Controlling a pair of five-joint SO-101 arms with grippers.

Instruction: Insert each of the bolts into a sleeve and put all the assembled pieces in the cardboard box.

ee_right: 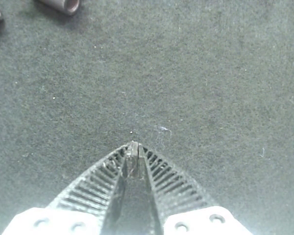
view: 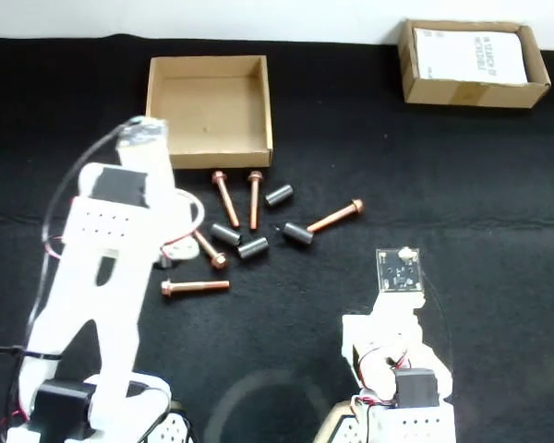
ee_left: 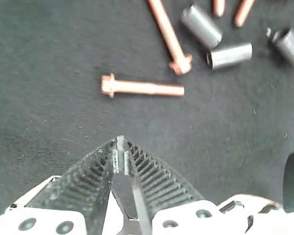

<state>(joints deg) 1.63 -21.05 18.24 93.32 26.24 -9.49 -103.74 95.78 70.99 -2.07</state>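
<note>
Both closed, empty, left hand (ee_left: 120, 144) angled down near a bolt (ee_left: 142, 88), right hand (ee_right: 133, 147) angled down over cloth (ee_right: 210, 73)

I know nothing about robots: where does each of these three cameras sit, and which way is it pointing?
High view: fixed above, looking down on the table; the left arm and right arm show, with bolts, sleeves and the cardboard box.
Left wrist view: on the left arm's wrist, looking past its shut left gripper at a lone bolt and sleeves.
Right wrist view: on the right arm's wrist, looking past its shut right gripper at the black table.
Shared: the lone bolt lies near the left arm in the high view too.
</note>
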